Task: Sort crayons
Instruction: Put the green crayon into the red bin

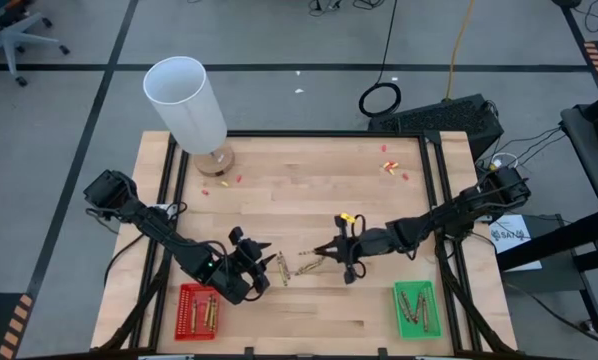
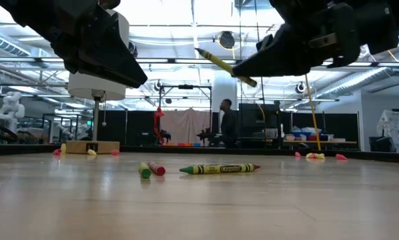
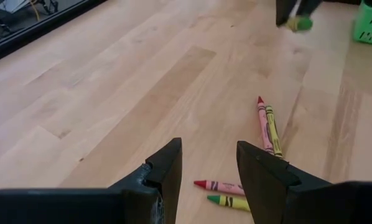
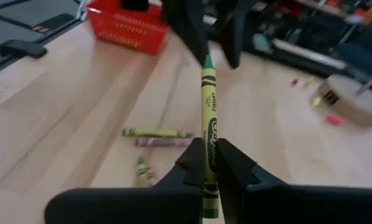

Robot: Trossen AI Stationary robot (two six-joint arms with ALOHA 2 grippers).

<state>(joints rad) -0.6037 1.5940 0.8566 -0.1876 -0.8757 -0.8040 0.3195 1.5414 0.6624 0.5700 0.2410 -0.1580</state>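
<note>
Above the surface, my right claw clamps a green crayon, best carried level to the green tray; my left claw hangs apart.

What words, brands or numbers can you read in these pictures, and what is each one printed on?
"Crayola": on the wrapper of the lying crayon, low view.
Logo on the held crayon, in the right end effector: partly hidden by the fingers, and the small print is too blurred to read.
Writing on the sheet, high view: too small to read.
</note>
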